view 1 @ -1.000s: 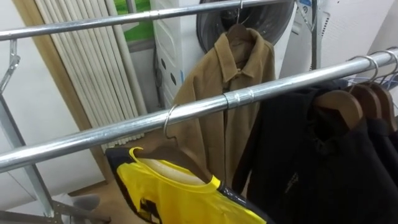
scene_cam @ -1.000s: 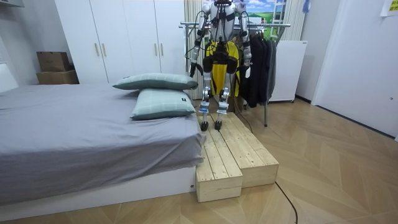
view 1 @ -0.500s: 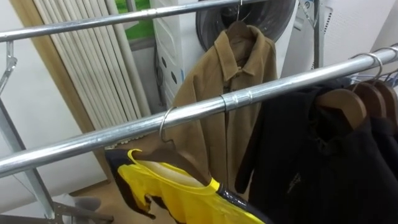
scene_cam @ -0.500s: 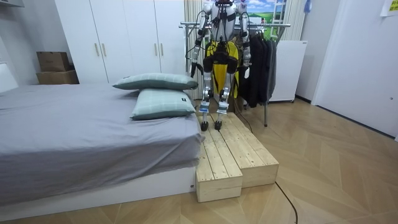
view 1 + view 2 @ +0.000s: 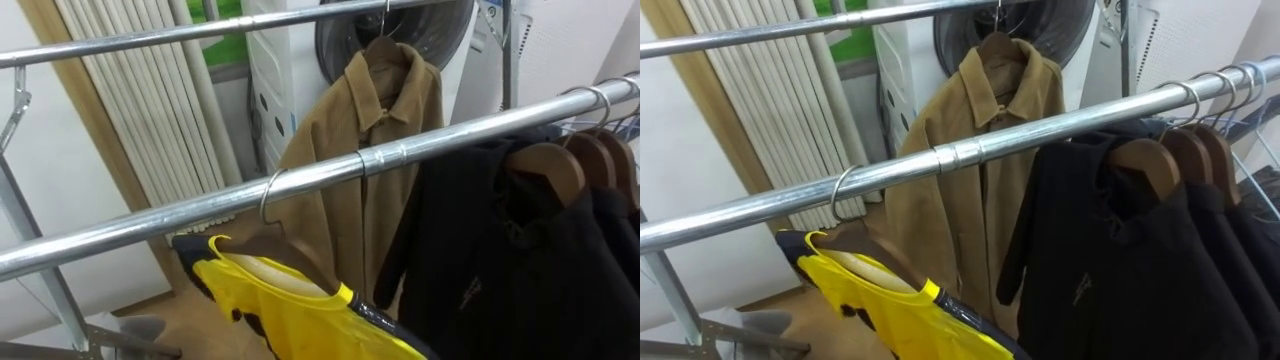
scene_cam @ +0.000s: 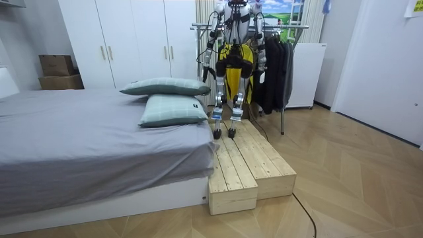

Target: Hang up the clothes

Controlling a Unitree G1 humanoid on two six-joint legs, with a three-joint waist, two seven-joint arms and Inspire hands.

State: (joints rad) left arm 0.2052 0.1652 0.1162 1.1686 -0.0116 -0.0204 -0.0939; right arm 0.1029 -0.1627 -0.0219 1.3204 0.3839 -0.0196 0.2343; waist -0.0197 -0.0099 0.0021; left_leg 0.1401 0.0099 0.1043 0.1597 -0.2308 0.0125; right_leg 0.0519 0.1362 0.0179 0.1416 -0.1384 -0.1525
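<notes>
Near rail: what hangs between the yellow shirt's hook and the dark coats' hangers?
Nothing hangs there: bare rail with one metal joint, shown in both eye views.

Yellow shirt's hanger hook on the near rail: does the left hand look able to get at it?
Probably yes. The hanger hook sits on a bare stretch of the near rail, the black jackets hang off to its right, and the left hand is close by, below the rail.
</notes>
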